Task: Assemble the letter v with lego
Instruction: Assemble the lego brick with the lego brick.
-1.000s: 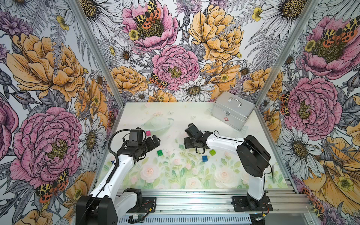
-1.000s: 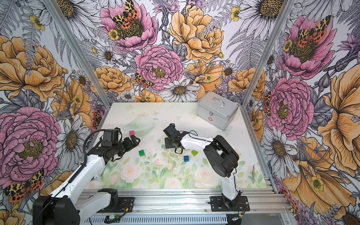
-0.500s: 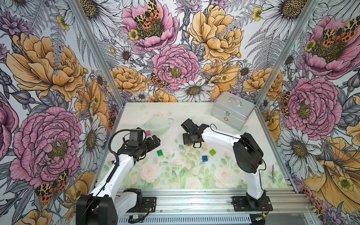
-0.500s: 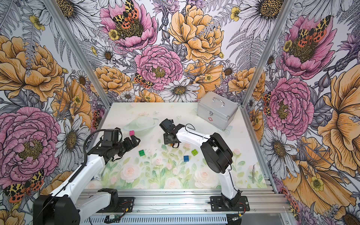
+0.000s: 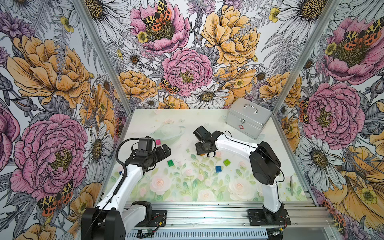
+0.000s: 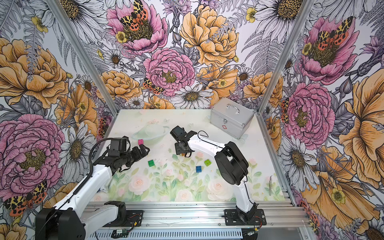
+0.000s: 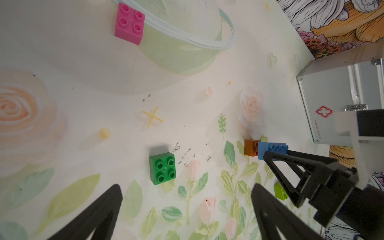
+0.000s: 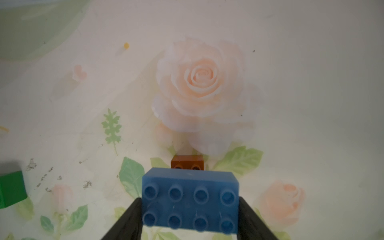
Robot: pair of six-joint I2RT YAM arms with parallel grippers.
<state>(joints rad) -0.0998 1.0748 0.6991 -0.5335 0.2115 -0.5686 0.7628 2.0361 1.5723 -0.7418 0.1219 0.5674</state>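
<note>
My right gripper (image 8: 190, 201) is shut on the ends of the long light blue brick (image 8: 190, 193), studs facing the wrist camera. The orange brick (image 8: 187, 162) lies on the mat, below the blue brick and clear of it. In both top views this gripper (image 5: 204, 153) points down at mid-table. My left gripper (image 7: 186, 187) hangs open and empty near the dark green brick (image 7: 162, 168). The pink brick (image 5: 158, 142) lies beyond it, on the printed bowl. The dark blue brick (image 5: 218, 169) and lime brick (image 5: 227, 162) lie apart beside the right forearm.
A silver metal case (image 5: 248, 117) stands at the back right corner. A thin metal tool (image 5: 291, 185) lies near the right edge. The mat (image 6: 166, 187) is printed with roses and leaves. Aluminium posts and flowered walls close in three sides.
The right arm rose slightly with the blue brick in its grip. The left arm and the loose bricks have not moved.
</note>
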